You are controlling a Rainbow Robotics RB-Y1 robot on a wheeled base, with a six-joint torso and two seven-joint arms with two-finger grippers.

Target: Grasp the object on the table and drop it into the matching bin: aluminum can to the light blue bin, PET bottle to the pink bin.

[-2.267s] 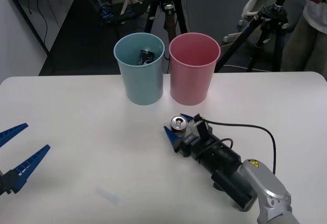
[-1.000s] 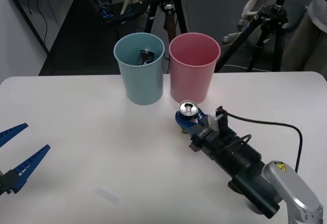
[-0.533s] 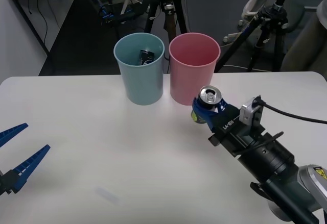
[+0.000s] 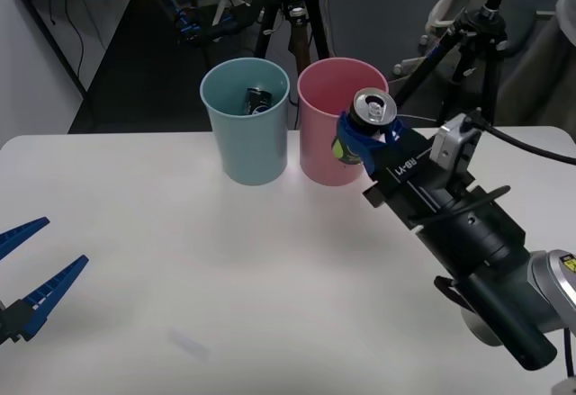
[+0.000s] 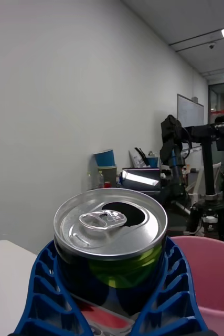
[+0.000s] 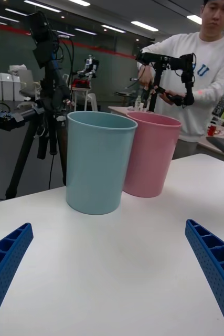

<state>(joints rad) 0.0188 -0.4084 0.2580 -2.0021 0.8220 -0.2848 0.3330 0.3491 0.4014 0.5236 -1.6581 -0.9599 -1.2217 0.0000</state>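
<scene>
My right gripper (image 4: 357, 140) is shut on the aluminum can (image 4: 372, 109), a small can with a silver top and pull tab. It holds the can upright in the air, by the near right rim of the pink bin (image 4: 326, 134). The light blue bin (image 4: 246, 139) stands just left of the pink one at the far side of the white table (image 4: 153, 224). In the right wrist view the can (image 5: 112, 231) sits between blue fingers (image 5: 38, 289), with the pink bin's rim (image 5: 211, 247) behind it. My left gripper (image 4: 31, 273) rests open at the table's near left; its wrist view faces both the light blue bin (image 6: 97, 163) and the pink bin (image 6: 151, 155).
A darker can (image 4: 258, 100) lies inside the light blue bin. Black tripods (image 4: 288, 17) stand on the floor just behind the bins, and another tripod (image 4: 468, 44) is at the back right. The table's far edge runs right behind the bins.
My right gripper closed on the can, lifted it off the table, and carried it up and back to the pink bin's rim. The left arm has not moved.
</scene>
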